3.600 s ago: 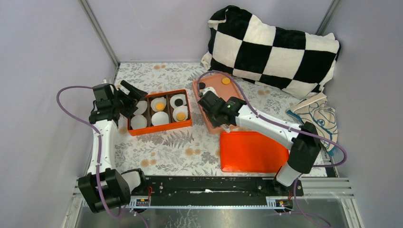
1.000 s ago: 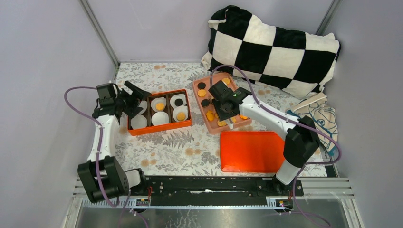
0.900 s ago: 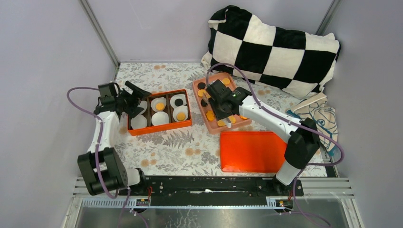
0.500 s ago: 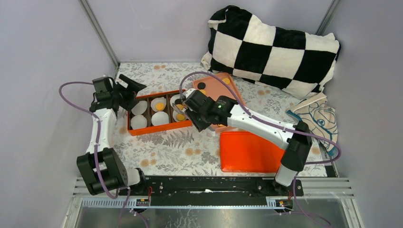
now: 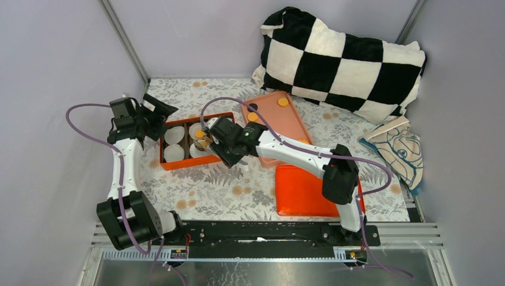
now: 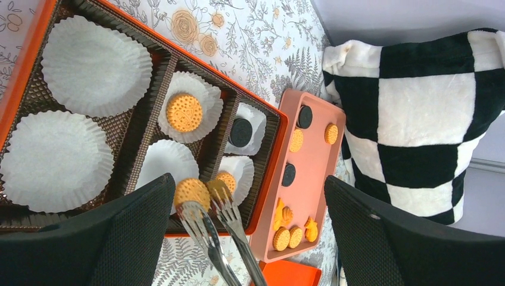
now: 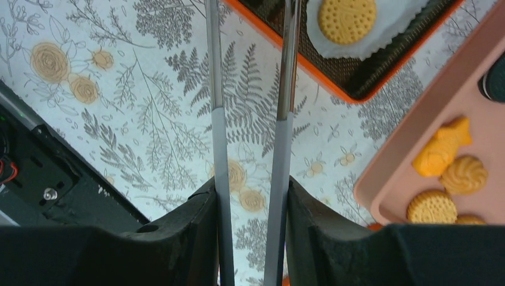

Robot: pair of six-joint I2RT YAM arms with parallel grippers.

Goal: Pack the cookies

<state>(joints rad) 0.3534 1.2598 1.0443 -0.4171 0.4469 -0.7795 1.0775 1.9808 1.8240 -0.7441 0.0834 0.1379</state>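
Note:
My right gripper (image 5: 231, 148) (image 7: 250, 226) is shut on the handles of metal tongs (image 7: 217, 149) (image 6: 208, 238). A golden round cookie (image 6: 192, 192) sits between the tong tips, above the near middle liner of the orange box (image 5: 196, 162) (image 6: 275, 149). In the box's liners lie a golden cookie (image 6: 183, 112), a black one (image 6: 240, 132) and another golden one (image 7: 346, 21). More cookies (image 6: 286, 237) (image 7: 432, 205) lie on the pink tray (image 5: 283, 122) (image 6: 315, 179). My left gripper (image 5: 156, 113) (image 6: 250, 238) stands open at the box's far left corner, holding nothing.
An orange lid (image 5: 309, 190) lies flat at the front right, under my right arm. A black-and-white checked pillow (image 5: 339, 59) fills the back right. A folded cloth (image 5: 396, 149) lies by the right wall. Both arms' purple cables loop above the table.
My right arm has swung left from the pink tray to over the orange box, carrying the tongs with a golden cookie. My left gripper drew back a little to the left.

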